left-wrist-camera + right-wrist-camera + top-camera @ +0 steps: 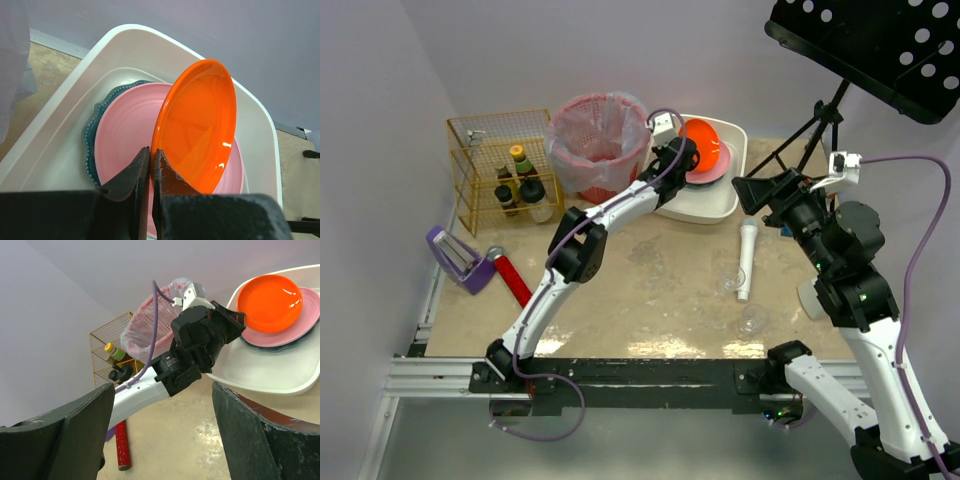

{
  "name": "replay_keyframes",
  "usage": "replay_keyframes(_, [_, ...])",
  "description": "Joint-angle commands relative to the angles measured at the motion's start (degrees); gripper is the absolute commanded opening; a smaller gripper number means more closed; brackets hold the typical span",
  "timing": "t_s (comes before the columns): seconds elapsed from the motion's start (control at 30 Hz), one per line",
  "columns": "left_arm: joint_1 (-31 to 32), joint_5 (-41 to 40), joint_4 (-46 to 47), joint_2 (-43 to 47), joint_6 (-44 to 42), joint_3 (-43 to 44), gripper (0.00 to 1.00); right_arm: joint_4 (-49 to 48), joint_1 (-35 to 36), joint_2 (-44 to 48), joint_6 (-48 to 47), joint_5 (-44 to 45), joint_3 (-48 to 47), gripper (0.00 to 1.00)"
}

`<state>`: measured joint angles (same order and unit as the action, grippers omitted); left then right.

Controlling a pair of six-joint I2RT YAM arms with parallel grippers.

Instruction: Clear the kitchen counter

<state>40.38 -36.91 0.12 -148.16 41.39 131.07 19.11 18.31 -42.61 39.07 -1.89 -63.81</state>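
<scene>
My left gripper is pinched on the orange plate, I think, above the white tub far back. The kitchen counter lies below my right gripper, which is wide open.

You're looking at a lab mock-up of a kitchen, not a home. The marbled counter sits on bare aluminium framing between blank walls. A black perforated stand on a tripod is at far right. Far left: a wire bottle basket and a lined bin.
</scene>
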Motion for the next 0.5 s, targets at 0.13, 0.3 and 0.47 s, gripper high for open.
replay_keyframes(0.13, [0.5, -2.1, 5.1, -1.1, 0.4, 3.0, 0.04, -0.8, -0.1, 0.5, 0.4, -1.9, 0.4, 0.83])
replay_keyframes(0.3, [0.5, -1.5, 4.5, -1.2, 0.1, 2.3, 0.13, -1.2, -0.1, 0.4, 0.7, -2.2, 0.7, 0.83])
replay_keyframes(0.47, [0.5, -1.2, 4.4, -0.6, 0.0, 0.9, 0.29, -0.7, -0.1, 0.3, 0.6, -2.2, 0.4, 0.83])
